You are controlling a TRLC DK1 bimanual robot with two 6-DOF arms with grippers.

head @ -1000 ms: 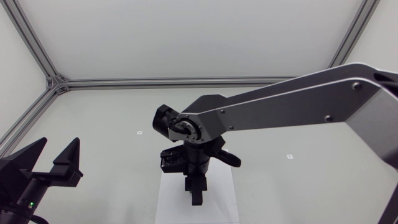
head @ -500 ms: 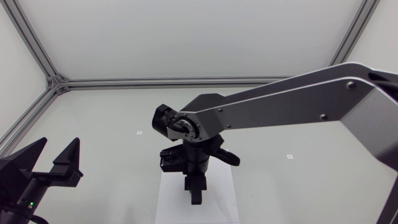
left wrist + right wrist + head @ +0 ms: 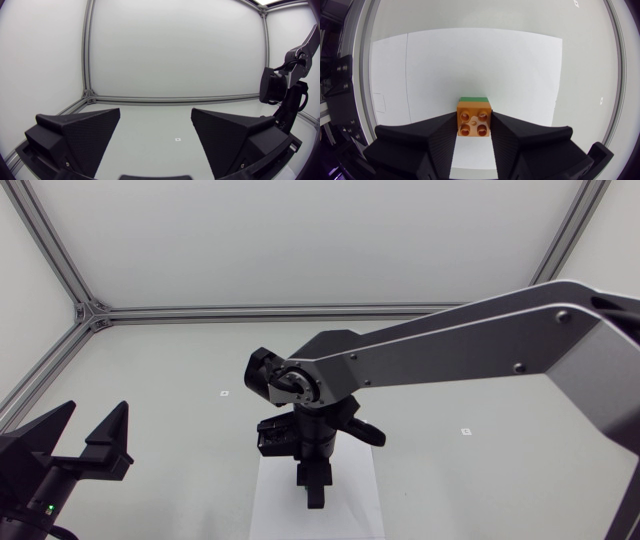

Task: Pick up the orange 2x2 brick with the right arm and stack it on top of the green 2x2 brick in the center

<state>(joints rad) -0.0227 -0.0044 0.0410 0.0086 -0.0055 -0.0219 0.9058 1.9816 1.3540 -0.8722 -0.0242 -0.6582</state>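
**Nearly stacked, just needs letting go**

Silver-grey right arm (image 3: 450, 350) reaches over the white paper sheet (image 3: 272, 502) at the near edge of the tabletop (image 3: 150, 370). Left gripper (image 3: 155, 112) gapes wide. Right gripper (image 3: 313, 496) pinches the orange 2x2 brick (image 3: 474, 119), which looks seated on the green 2x2 brick (image 3: 474, 99).

Blocking overhead path to orange brick (image 3: 474, 117) with right arm (image 3: 450, 350); leaving open worktop (image 3: 180, 380) between it and left hand (image 3: 96, 410).
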